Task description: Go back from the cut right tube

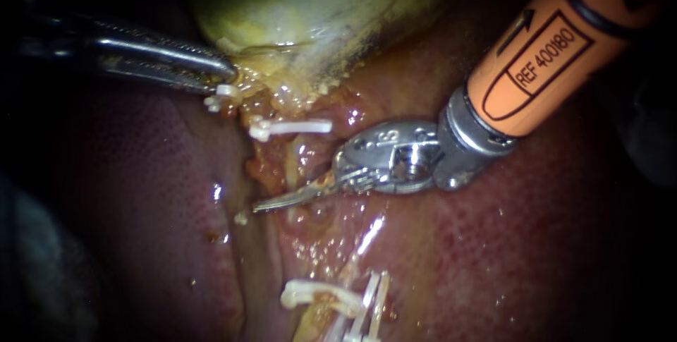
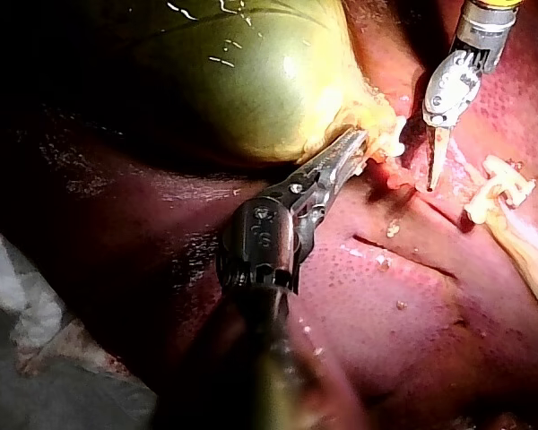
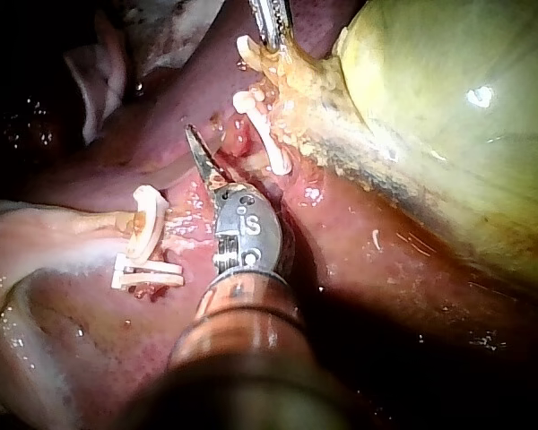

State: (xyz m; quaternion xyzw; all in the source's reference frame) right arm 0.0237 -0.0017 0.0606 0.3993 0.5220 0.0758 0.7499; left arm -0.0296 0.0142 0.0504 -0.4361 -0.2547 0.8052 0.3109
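The green-yellow gallbladder (image 1: 296,3) lies over the red liver (image 1: 141,194). My left instrument (image 1: 229,74) comes in from the left, its jaws shut on the yellowish tissue at the gallbladder's neck (image 2: 363,125). My right instrument (image 1: 264,205), with an orange shaft, points two thin blades leftward; they lie together over raw tissue and hold nothing. A white clip (image 1: 293,127) sits just above the blades, and a small one (image 1: 224,91) lies by the left jaws. Several white clips (image 1: 331,296) sit on a pale tube stump lower down. From the right wrist, the blades (image 3: 193,139) lie between the upper clip (image 3: 264,134) and the lower clips (image 3: 148,224).
The liver surface (image 2: 412,313) spreads wide under both instruments, with a shallow groove (image 2: 403,251) in it. White gauze (image 2: 18,305) lies beside the liver behind my left instrument. Pale loose tissue (image 3: 36,242) trails away from the lower clips.
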